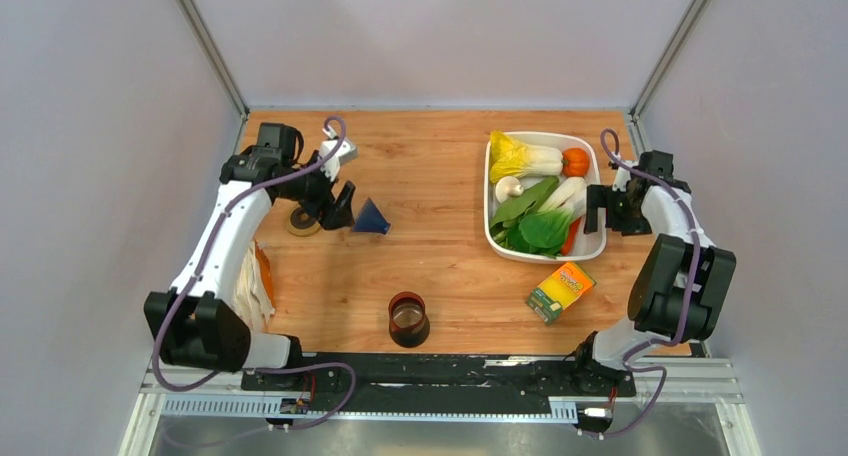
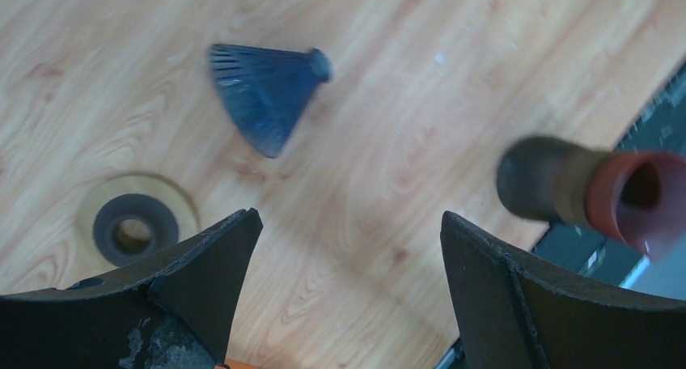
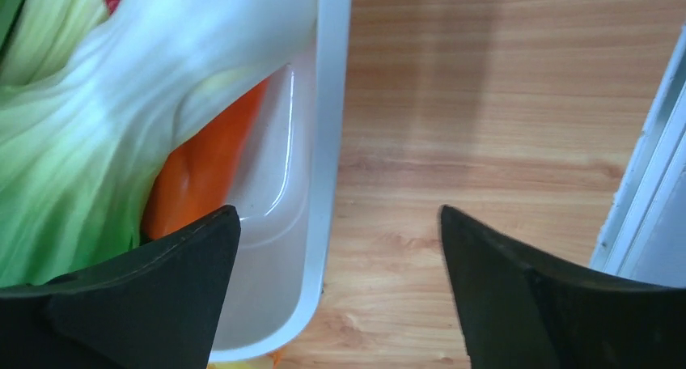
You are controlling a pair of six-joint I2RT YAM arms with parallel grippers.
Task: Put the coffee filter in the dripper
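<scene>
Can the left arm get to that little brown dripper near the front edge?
Probably yes. The dripper stands alone on the wooden table, nothing crowding it, and the left gripper is open and empty, farther back.

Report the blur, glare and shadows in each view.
Top external: sharp and evenly lit, with soft shadows only. Left wrist: smeared throughout, with the blue triangle and the dripper both blurred. Right wrist: the wood grain is clear, there is a mild sheen on the white tub wall, and the leafy vegetable is soft up close.
</scene>
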